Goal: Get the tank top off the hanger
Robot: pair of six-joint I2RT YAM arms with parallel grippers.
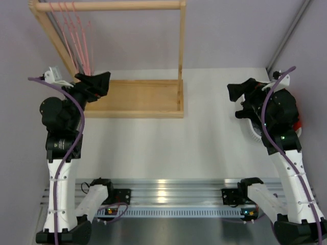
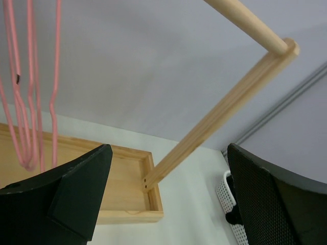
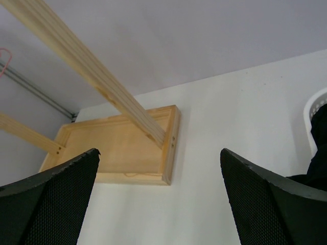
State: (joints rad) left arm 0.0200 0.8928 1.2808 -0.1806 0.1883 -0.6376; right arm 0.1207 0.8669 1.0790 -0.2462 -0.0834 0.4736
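Observation:
Several bare pink hangers [image 1: 75, 35] hang at the left end of the wooden rail [image 1: 112, 6]; in the left wrist view the hangers [image 2: 30, 102] show at the upper left with nothing on them. My left gripper [image 1: 97, 79] stands open just right of them, jaws wide and empty [image 2: 168, 163]. A dark cloth [image 3: 318, 158], apparently the tank top, lies in the white basket [image 3: 312, 109] on the right. My right gripper [image 1: 234, 94] is open and empty [image 3: 158, 158], raised beside that basket.
The rack's wooden base tray [image 1: 138, 99] sits at the back left, with its right upright post [image 1: 181, 46] rising from it. The white perforated basket [image 1: 253, 133] lies mostly under the right arm. Grey walls close in on both sides.

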